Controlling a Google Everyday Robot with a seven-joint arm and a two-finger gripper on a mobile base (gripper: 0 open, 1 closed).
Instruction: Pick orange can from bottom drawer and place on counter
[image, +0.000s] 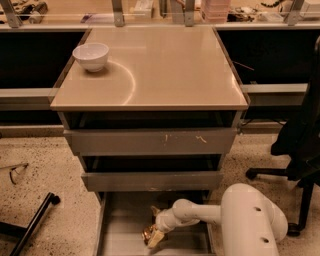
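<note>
The orange can (148, 232) lies in the open bottom drawer (120, 225), a wide grey tray pulled out at the foot of the cabinet. My gripper (154, 235) is down inside that drawer, right at the can, at the end of my white arm (200, 212), which reaches in from the lower right. The can shows as a small golden shine at the fingertips. The beige counter (165, 70) tops the cabinet, with a faint curved mark near its left side.
A white bowl (90, 55) stands on the counter's left side. The two upper grey drawers (150, 142) stick out slightly above the bottom one. A black office chair (300, 150) is at the right, a black bar (32, 225) lies on the floor at the left.
</note>
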